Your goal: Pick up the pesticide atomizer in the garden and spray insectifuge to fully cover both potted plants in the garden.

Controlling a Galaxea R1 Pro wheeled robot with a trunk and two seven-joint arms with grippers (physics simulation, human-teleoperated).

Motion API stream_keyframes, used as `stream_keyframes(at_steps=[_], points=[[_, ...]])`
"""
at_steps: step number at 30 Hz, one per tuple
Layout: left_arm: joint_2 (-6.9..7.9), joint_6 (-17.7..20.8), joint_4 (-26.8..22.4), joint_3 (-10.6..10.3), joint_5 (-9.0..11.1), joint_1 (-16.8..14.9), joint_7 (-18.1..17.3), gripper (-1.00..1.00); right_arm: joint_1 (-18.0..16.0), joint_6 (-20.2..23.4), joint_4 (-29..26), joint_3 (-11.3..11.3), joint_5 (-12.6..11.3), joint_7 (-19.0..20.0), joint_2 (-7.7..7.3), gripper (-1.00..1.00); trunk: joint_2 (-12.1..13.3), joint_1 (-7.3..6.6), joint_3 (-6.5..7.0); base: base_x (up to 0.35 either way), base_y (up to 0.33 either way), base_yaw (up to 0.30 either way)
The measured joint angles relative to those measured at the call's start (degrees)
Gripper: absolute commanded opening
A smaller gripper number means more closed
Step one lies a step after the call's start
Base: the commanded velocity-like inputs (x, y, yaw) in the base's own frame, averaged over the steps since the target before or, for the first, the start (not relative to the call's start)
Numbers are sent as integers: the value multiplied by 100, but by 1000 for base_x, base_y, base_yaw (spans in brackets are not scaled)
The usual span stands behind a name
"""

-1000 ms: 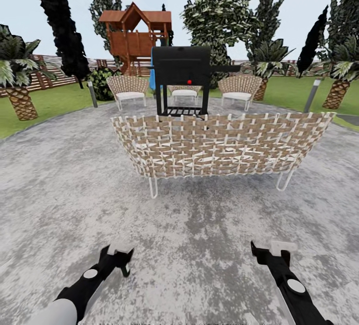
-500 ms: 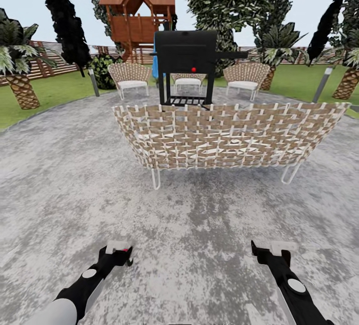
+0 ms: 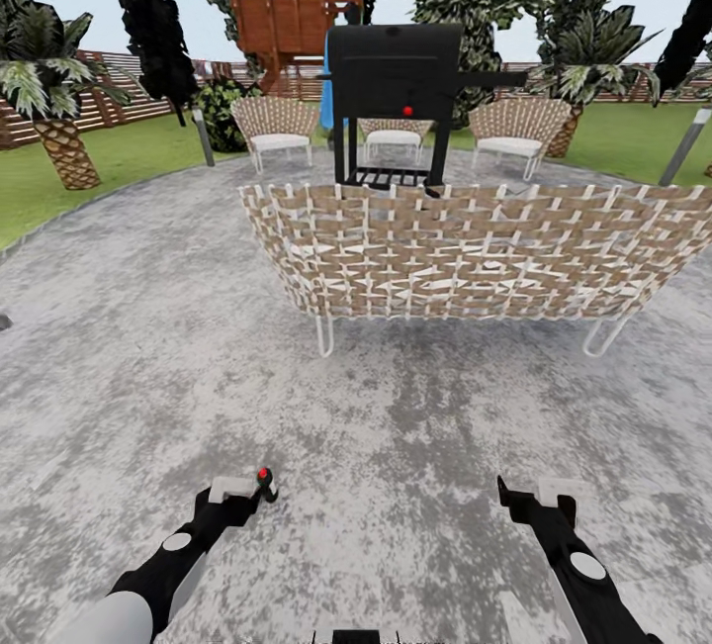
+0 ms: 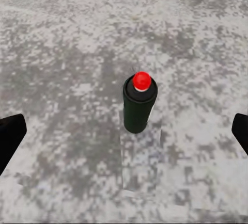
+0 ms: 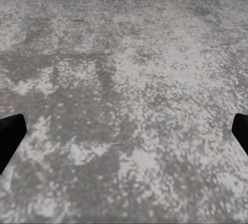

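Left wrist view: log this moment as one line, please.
dark green spray bottle with red cap: upright on mottled grey stone patio | left gripper: open, bottle beyond fingertips, ungrasped | right gripper: open, empty

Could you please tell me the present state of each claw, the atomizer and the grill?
Left claw: open, gripping nothing.
Right claw: open, empty.
Pesticide atomizer: apparently upright on the patio, ungripped.
Grill: lid shut.
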Motion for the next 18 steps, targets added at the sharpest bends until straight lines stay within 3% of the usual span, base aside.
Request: stream_keyframes(at_steps=[5, 11, 18], points=[[0, 4, 1, 0, 0, -1, 45, 100, 1, 0, -7, 0, 0, 3, 0, 100, -7, 13, -111, 0, 0, 170], [-73, -29, 7, 0, 33, -1, 749, 100, 1, 5, 20, 5, 14, 12, -6, 100, -15, 28, -244, 0, 0, 24], [-114, -142, 3, -1, 33, -1, 853, 100, -4, 18, -158, -32, 3, -7, -52, 100, -24, 46, -399, 0, 0, 1]])
